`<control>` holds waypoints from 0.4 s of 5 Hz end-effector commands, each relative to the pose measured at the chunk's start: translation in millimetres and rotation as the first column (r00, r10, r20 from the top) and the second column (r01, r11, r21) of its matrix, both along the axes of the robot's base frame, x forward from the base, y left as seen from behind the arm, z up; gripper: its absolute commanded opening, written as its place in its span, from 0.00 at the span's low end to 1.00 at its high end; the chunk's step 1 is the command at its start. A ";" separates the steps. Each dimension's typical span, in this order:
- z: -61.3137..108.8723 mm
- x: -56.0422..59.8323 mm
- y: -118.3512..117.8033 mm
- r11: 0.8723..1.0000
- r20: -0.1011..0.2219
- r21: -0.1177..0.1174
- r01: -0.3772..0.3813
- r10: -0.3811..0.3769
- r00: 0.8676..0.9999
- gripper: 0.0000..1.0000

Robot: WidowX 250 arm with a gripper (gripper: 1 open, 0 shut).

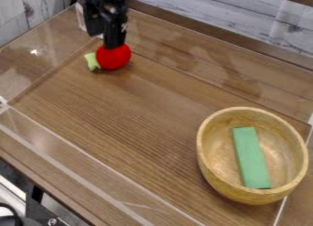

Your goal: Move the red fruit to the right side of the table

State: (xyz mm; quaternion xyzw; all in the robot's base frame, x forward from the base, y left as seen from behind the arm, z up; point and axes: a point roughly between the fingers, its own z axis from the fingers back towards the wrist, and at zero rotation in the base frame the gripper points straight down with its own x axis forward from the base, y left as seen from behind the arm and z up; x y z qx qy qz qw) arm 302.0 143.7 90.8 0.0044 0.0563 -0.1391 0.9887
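The tabletop (134, 129) fills most of what I can see, brown wood grain running across it, with low clear walls (73, 179) standing along its edges. Behind it there is a pale planked backdrop.

Near the right front corner sits a round wooden bowl (218, 170), well apart from everything else. A flat green bar (251, 156) lies inside it, stretching roughly front to back across the bottom.

Over at the far left, the dark gripper (102, 33) hangs down from the top of the view, pointing at the tabletop. Its fingers (113, 35) stand apart, so it is open and holds nothing. One finger comes down right at the top of the fruit; from here I would guess it is just above or barely touching, but the picture is too soft to be sure.

The fruit (113, 57) itself is small, round and bright red, resting on the tabletop in the far left part, near the back wall. A short pale green stem (93, 60) sticks out of its left side, lying against the wood. It sits clear across the tabletop from the bowl.
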 end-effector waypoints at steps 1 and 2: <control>1.6 15.5 16.6 0.996 0.064 0.026 0.084 -0.086 0.994 1.00; -4.1 16.9 15.4 0.989 0.071 0.023 0.145 -0.146 0.987 1.00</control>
